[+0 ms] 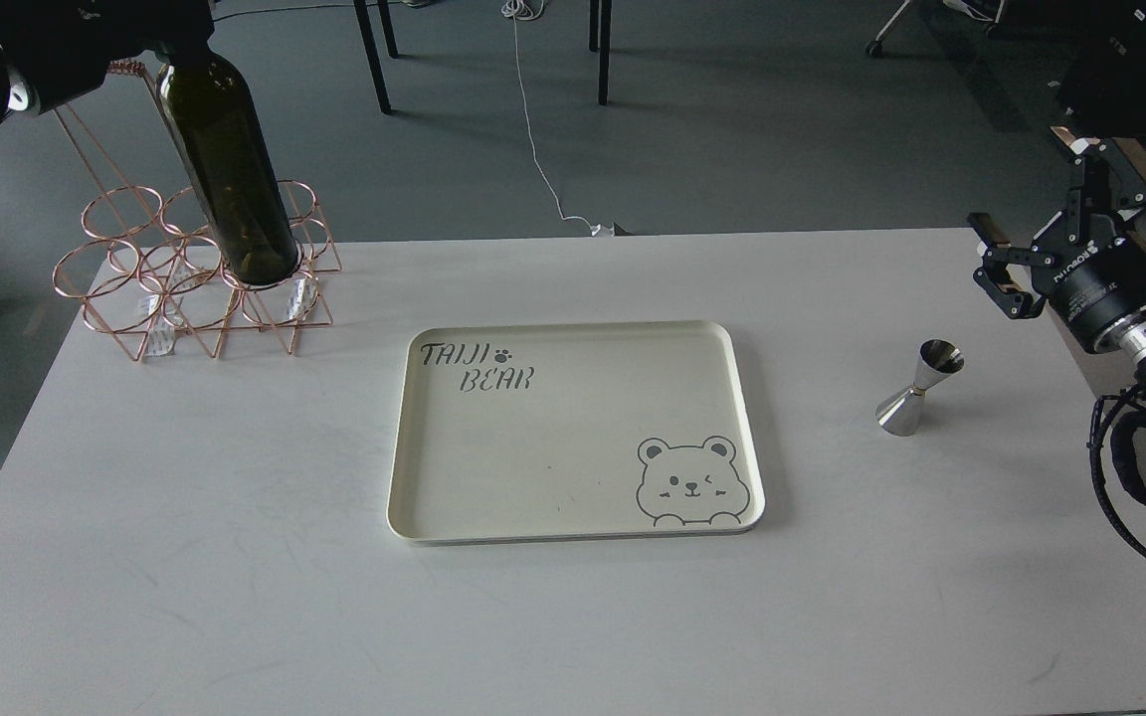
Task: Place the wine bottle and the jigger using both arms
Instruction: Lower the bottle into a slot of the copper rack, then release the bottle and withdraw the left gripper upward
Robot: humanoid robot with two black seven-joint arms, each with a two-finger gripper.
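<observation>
The wine bottle (230, 169) is dark olive green and leans at the far left, its base in a ring of a copper wire rack (145, 288). Its neck is hidden by my left arm's dark end (150, 35) at the top left corner, where I cannot make out the fingers. The jigger (919, 388) is shiny steel and stands upright on the white table, right of the tray. My right gripper (1026, 189) is open and empty, above and to the right of the jigger, apart from it.
A cream tray (573, 326) with a bear drawing and "TAIJI BEAR" lettering lies at the table's middle, nothing in it. The table's right edge runs under my right arm. Chair legs and a cable are on the floor behind.
</observation>
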